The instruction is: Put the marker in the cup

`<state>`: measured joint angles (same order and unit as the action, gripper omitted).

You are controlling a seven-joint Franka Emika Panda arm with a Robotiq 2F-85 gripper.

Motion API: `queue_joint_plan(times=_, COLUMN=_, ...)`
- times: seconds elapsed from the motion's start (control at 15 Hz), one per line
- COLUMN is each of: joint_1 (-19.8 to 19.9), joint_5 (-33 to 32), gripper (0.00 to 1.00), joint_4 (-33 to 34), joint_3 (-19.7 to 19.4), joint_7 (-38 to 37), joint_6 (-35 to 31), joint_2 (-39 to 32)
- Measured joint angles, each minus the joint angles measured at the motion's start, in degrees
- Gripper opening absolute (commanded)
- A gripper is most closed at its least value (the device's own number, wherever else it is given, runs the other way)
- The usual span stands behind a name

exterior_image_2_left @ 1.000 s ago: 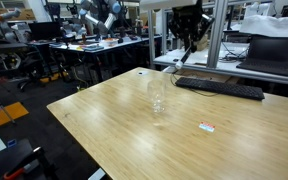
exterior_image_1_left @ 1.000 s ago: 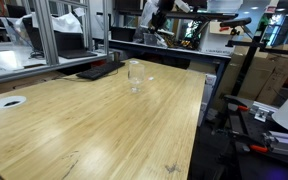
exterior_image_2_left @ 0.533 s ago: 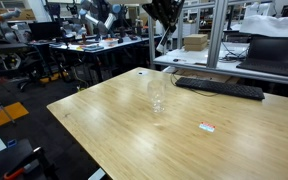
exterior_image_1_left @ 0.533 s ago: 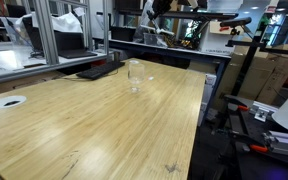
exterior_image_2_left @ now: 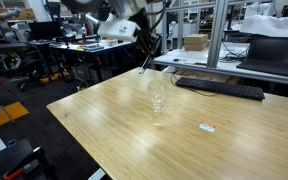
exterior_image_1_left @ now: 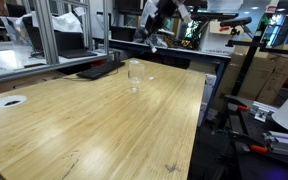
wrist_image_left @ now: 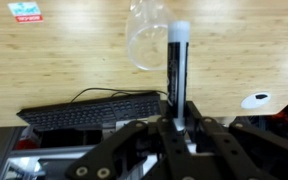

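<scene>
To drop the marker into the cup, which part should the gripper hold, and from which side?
The dark rear end, from behind, as the gripper does now: the marker sticks out straight, its light tip free toward the cup.

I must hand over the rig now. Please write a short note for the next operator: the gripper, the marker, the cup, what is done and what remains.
Gripper: shut on the marker, held in the air above the table.
Cup: upright on the table, near the keyboard; the marker is not in it.
Done: marker grasped and lifted.
Left: bring the marker over the cup's mouth, lower it, open the gripper.
</scene>
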<state>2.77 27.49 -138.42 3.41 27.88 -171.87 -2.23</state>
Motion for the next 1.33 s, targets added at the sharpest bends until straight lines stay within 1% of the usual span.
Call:
queue_joint_plan(times=0.2, joint_1=-1.4, joint_5=-2.7, gripper=0.05, joint_4=4.5, joint_3=0.6, joint_7=-1.8, joint_6=-2.0, joint_2=-8.5)
queue_joint_plan(times=0.33, joint_1=-1.4, joint_5=-3.7, gripper=0.05, joint_4=7.3, joint_3=-0.1, joint_7=-1.8, joint_6=-2.1, joint_2=-10.9)
queue_joint_plan(times=0.73, joint_1=-1.0, joint_5=-3.8, gripper=0.05, joint_4=11.4, joint_3=-1.8, joint_7=-1.8, joint_6=-2.1, joint_2=-11.4)
queue_joint_plan(times=0.8, joint_1=-0.9, joint_5=-3.6, gripper=0.05, joint_4=11.7, joint_3=-1.6, joint_7=-1.7, joint_6=-2.1, joint_2=-11.6)
queue_joint_plan(times=1.07, joint_1=-0.2, joint_5=-0.6, gripper=0.05, joint_4=12.9, joint_3=0.8, joint_7=0.3, joint_6=-2.1, joint_2=-12.4)
queue_joint_plan(times=1.33, joint_1=0.7, joint_5=-0.3, gripper=0.05, joint_4=13.0, joint_3=0.9, joint_7=0.6, joint_6=-2.0, joint_2=-13.5)
